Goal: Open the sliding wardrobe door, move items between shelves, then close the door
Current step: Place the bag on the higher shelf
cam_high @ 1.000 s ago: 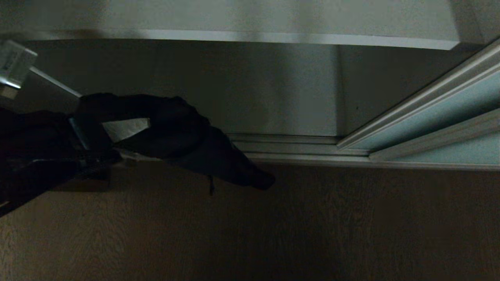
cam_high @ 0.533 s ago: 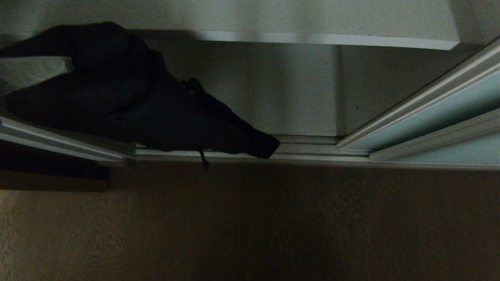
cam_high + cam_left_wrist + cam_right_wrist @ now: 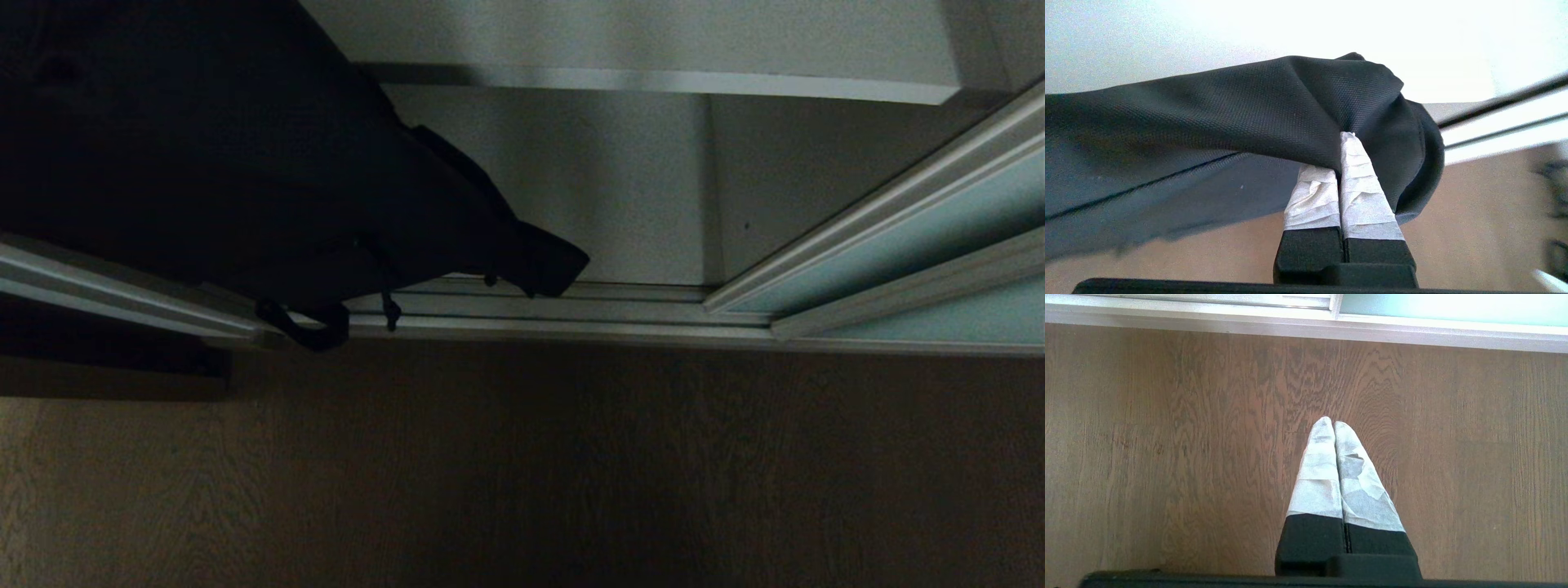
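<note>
Black bag (image 3: 1216, 118), pinched at a fabric fold in the closed left pincer (image 3: 1340, 157), hangs across the open bay below the shelf (image 3: 735, 82), long axis trailing sideways; right pincer (image 3: 1329, 424) idles shut, empty.

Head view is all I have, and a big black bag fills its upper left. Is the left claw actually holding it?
Observer: Yes. The left wrist view shows the left claw shut, pinching a fold of the black bag between its taped fingers.
Operator: Is the bag resting on anything?
Observer: From the wrist it drapes off to one side of the claw, with wooden floor showing beneath it; I see no shelf under it there.
Operator: And the right claw?
Observer: The right claw is shut and holds nothing, pointing down at the floor near the silver floor track.
</note>
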